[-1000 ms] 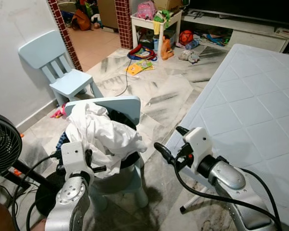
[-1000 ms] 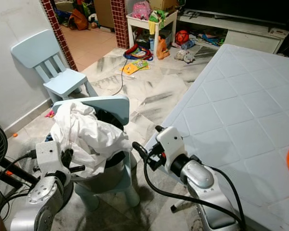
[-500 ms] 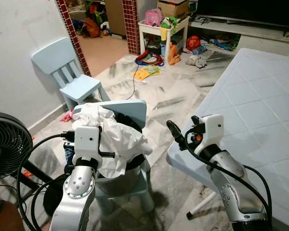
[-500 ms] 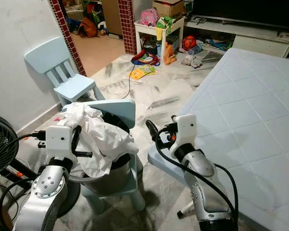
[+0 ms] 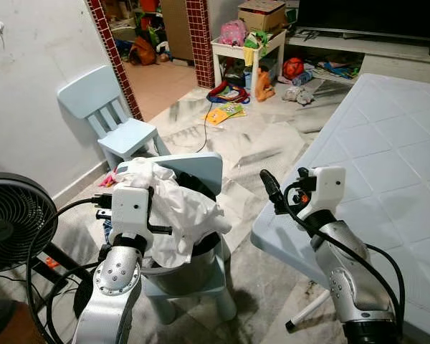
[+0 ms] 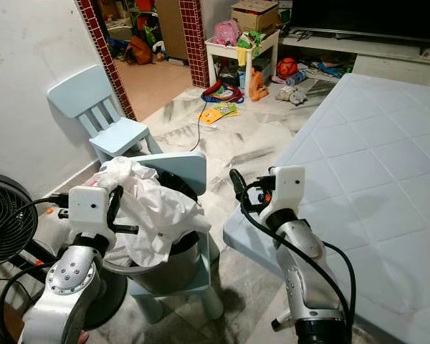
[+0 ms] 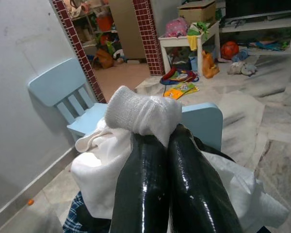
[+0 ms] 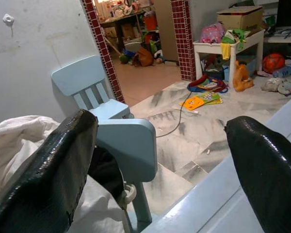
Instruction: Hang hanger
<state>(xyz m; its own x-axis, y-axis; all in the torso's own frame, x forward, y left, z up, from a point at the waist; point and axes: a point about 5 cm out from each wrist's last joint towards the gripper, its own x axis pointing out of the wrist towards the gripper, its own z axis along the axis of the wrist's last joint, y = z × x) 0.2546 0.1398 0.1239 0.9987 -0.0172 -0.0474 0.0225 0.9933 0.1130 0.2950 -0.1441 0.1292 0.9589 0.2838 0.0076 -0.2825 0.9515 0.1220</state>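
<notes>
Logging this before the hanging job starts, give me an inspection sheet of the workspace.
Surface: white table, bare where seen.
Job's things: no hanger seen; white laundry heaped in a basket on a blue chair.
Clutter: toys and a book on the floor.
Grippers: left hand shut, at the white cloth; right hand open, empty, at the table edge.
Cables: black cord across the floor.
Surroundings: fan, second blue chair, doorway.

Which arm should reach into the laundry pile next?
Left. The left gripper hangs right at the white clothes heaped in the basket on the chair, fingers shut. The right gripper, though open, is raised over the table edge, farther from the pile.
</notes>
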